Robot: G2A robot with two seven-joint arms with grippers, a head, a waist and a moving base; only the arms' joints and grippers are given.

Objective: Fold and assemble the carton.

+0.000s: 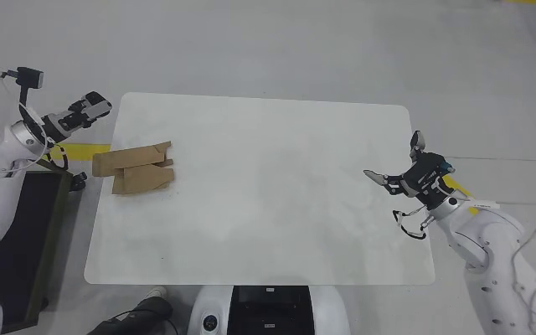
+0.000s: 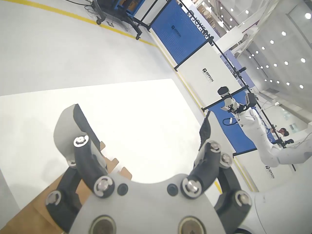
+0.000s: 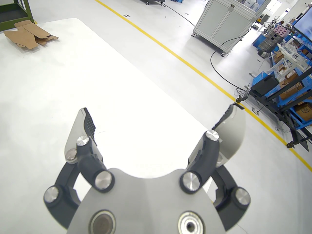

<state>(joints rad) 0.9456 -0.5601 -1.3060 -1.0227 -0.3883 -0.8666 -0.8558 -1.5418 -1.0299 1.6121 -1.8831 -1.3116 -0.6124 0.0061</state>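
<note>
- The carton lies flat and unfolded, a brown blank with its flaps spread. It sits at the left edge of the bench, with one end poking just over that edge.
- Judged from that, the task is at its very start: no panel is raised, no flap is tucked, and neither arm touches the cardboard.
- The left gripper has its fingers spread wide with nothing between them. It sits near the bench's far left corner, close beside the carton, whose notched flap edges show just under its base in the wrist view.
- That gripper points out across the bench rather than down at the blank.
- The right gripper is likewise wide open and empty. It is held above the right edge of the bench, well apart from the carton, and is aimed toward it across the white top.
- The next move probably calls for the left arm to tip down and pinch an edge or flap, perhaps dragging the blank further onto the bench so both arms can reach it.
- Thin, flat cardboard offers little to grip, so the overhanging end looks the easiest place to start.
</note>
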